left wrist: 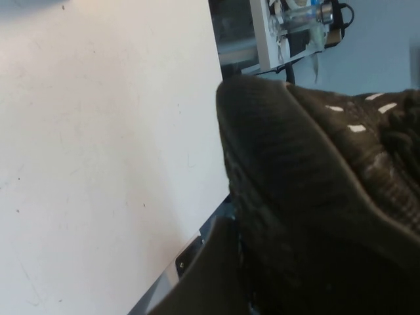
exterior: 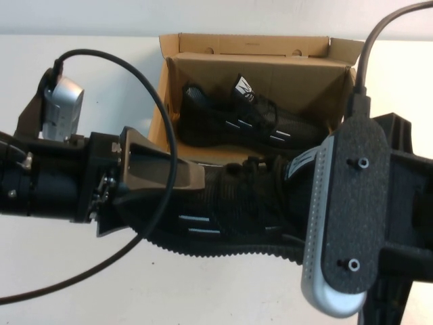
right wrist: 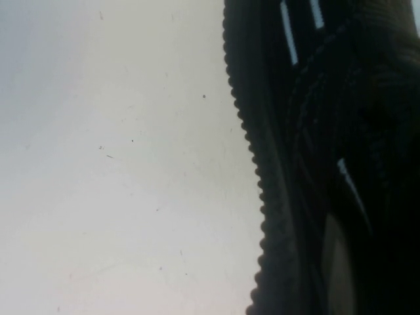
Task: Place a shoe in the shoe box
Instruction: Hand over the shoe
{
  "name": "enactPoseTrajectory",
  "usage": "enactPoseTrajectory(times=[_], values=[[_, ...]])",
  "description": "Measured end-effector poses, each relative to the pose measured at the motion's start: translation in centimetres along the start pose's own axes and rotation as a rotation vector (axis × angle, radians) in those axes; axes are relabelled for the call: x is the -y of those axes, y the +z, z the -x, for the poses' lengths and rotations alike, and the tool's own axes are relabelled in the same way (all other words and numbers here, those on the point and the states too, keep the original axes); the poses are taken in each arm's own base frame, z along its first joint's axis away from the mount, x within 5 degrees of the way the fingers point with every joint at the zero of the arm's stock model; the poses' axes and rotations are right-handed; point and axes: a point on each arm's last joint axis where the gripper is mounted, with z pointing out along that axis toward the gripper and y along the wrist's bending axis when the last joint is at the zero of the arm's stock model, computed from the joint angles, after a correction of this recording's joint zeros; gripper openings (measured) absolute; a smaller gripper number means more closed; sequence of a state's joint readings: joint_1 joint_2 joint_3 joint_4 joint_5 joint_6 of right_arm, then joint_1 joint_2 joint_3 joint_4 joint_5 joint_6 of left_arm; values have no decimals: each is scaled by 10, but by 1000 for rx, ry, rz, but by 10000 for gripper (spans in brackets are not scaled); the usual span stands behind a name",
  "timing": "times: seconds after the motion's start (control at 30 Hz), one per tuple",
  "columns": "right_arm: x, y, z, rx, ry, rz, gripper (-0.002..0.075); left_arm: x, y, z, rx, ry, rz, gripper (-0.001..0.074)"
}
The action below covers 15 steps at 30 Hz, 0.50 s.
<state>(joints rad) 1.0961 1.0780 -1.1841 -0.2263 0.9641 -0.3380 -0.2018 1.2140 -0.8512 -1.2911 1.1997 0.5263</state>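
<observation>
The brown shoe box (exterior: 260,46) stands open at the back of the table, its flap lid up, with one black sneaker (exterior: 237,122) lying inside. A second black shoe (exterior: 223,210) is held up in front of the box, toe to the left and white tongue tag to the right. My left gripper (exterior: 181,203) stands open, its jaws spread wide around the toe. One of its fingers (left wrist: 203,275) lies along the shoe's (left wrist: 308,197) side. My right gripper is hidden under its wrist camera (exterior: 345,217) at the heel end, close against the shoe (right wrist: 328,131); it is shut.
White tabletop (exterior: 81,284) spreads in front and to the left of the shoe. A black cable (exterior: 135,74) loops over the left arm near the box's left wall. The table's far edge and some equipment (left wrist: 295,26) show in the left wrist view.
</observation>
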Motion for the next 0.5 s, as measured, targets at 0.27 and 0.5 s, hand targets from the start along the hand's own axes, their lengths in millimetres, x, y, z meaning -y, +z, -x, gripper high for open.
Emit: enactPoseTrajectory(times=[0.27,0.5], values=[[0,1,0,-2,-2,-1,-8,-2,1,3,21,-8,8,406],[-1,1,0,-5,2,6,-7,-2,1,3,28,-4,12,181]])
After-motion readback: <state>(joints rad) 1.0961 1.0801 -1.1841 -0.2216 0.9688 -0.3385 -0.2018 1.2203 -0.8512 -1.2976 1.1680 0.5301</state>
